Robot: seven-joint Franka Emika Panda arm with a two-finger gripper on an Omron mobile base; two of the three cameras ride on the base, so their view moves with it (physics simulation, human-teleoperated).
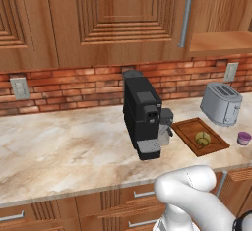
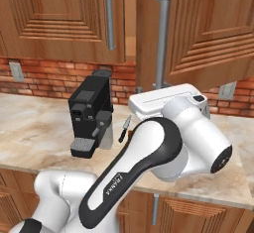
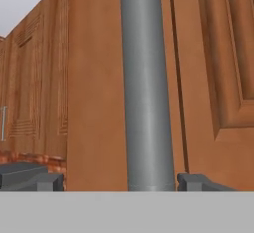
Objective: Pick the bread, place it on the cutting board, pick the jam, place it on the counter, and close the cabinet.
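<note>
My fingers (image 3: 49, 181) straddle the cabinet (image 2: 208, 29) handle (image 3: 146, 83), open, ungripped; push the door squarely, no slipping.

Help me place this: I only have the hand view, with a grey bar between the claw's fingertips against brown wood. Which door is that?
Observer: The right base view shows that bar is the handle of a cabinet door that stands swung out over the counter.
Operator: Is the bread on the board yet?
Observer: Yes. In the left base view the bread lies on the cutting board.
Operator: And the jam?
Observer: The jam stands on the counter, just right of the cutting board and near the toaster.
</note>
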